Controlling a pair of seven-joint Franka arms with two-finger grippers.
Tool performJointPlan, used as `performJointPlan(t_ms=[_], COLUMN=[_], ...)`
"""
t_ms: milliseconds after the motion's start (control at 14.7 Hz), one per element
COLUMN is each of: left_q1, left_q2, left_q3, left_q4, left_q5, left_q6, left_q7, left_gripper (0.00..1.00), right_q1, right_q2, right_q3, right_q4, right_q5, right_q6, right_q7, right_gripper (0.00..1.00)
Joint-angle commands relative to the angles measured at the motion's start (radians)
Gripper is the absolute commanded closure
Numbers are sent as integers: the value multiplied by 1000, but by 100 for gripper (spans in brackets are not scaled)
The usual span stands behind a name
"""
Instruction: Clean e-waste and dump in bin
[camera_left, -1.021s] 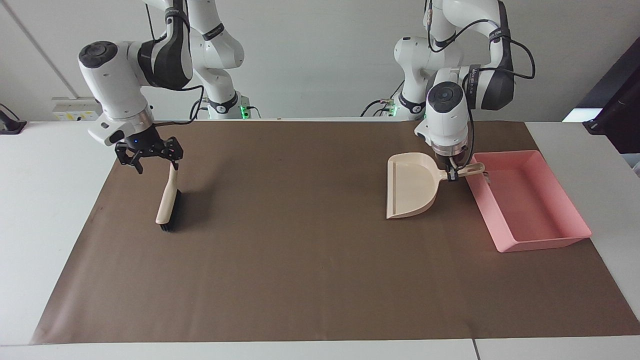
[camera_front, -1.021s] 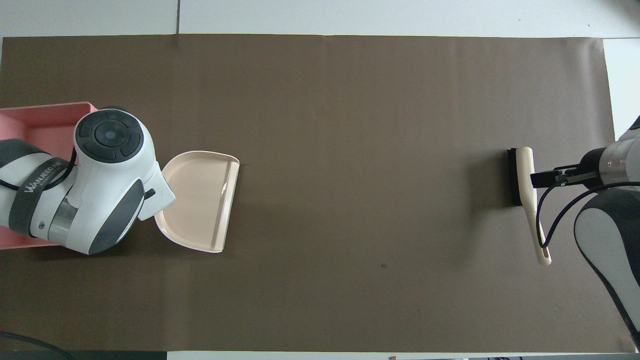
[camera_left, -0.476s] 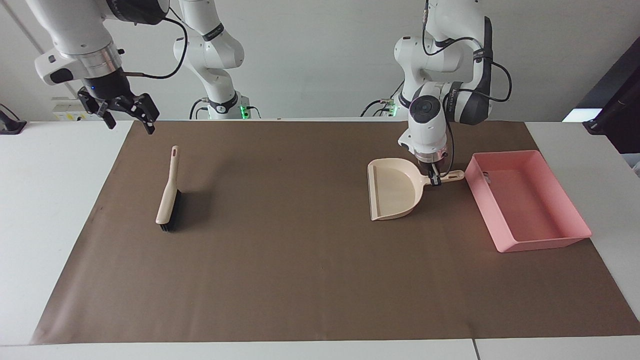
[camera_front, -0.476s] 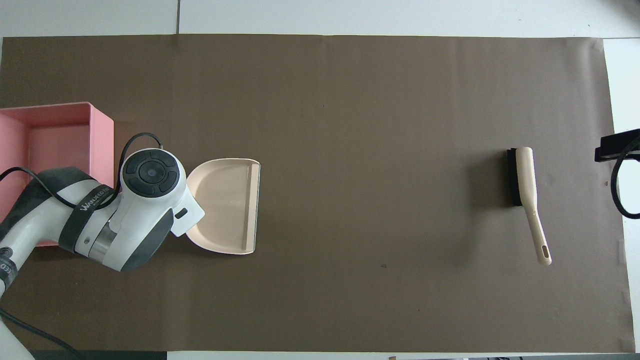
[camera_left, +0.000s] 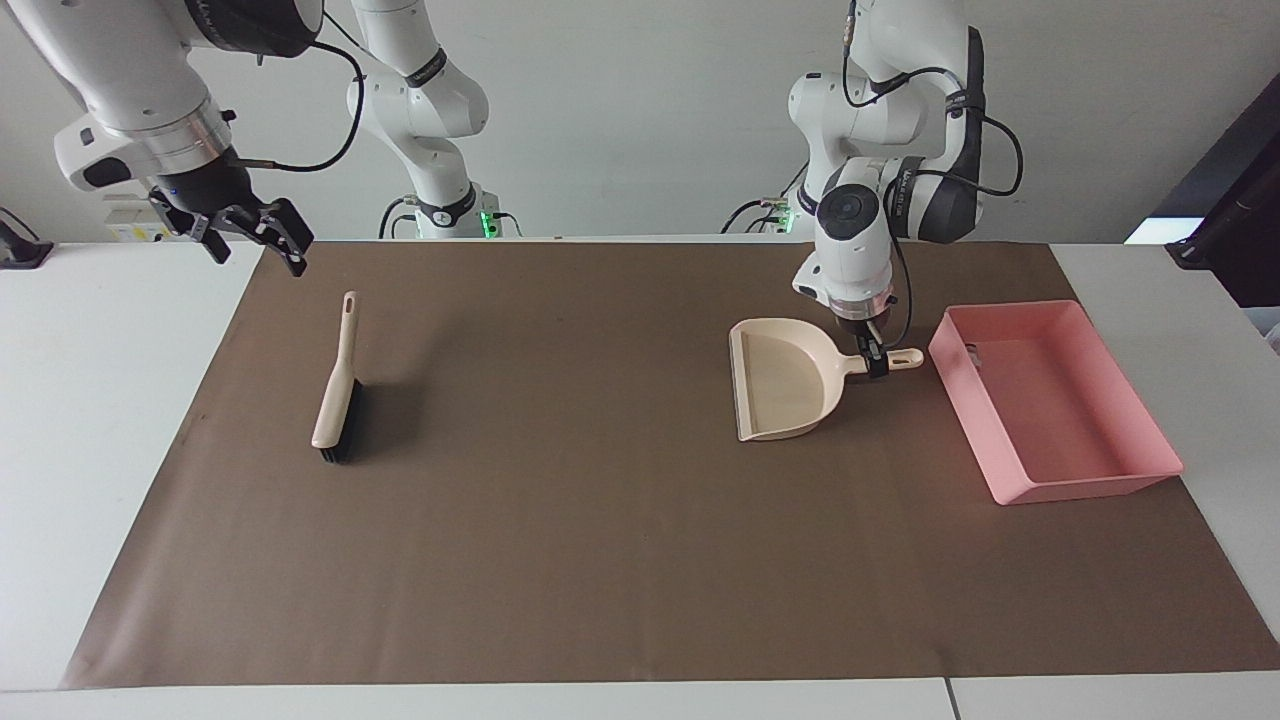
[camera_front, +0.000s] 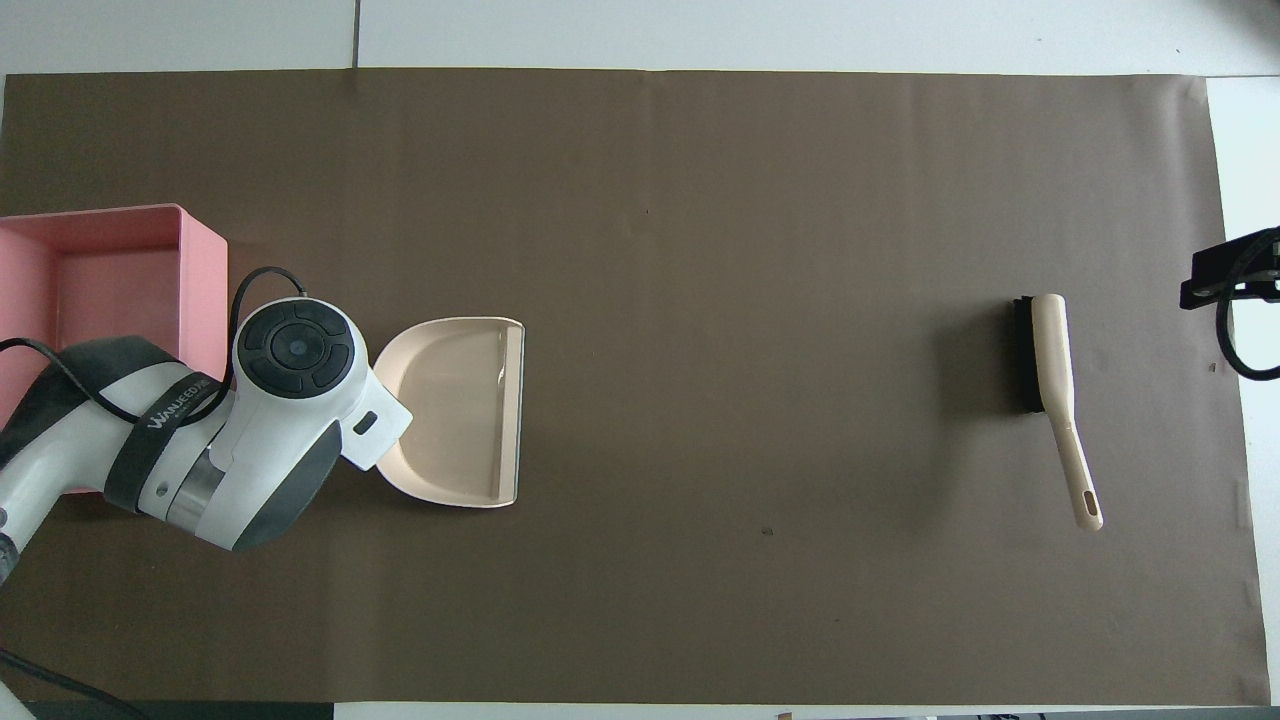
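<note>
Brown mat, left gripper releasing dustpan, pink bin beside

Bright even light, soft shadows beside brush & dustpan, pics sharp, no glare

"WANJEED" read in white capitals on dark strap wrapped round left arm's forearm, overhead view; trailing small characters after it not legible. Same strap in facing view, lettering too small to read. No other text, labels or numbers readable anywhere.
</note>
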Motion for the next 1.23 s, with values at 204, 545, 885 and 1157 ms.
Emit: performJointPlan(t_ms=[204,545,885,1157], left_q1=[166,316,339,336], left_q2=[-129,-115,-6,43], left_q3=[10,17,20,18], left_q4=[-8,136,514,679], left_q5=[-68,-352,-391,-388], left_q6=[-96,-104,-334,-464], left_q7=[-483,-705,-832,-831], left_gripper=[3,3,2,2], right_q1=[66,83,76,59], right_q2=[3,-3,-4,-18], right_q3=[-22,-55,-50,-36], right_q4=[25,14,6,-17], right_q5=[28,24,26,28], right_q6=[-46,-46,-46,-46], right_q7=[76,66,64,52], right_gripper=[0,0,0,0])
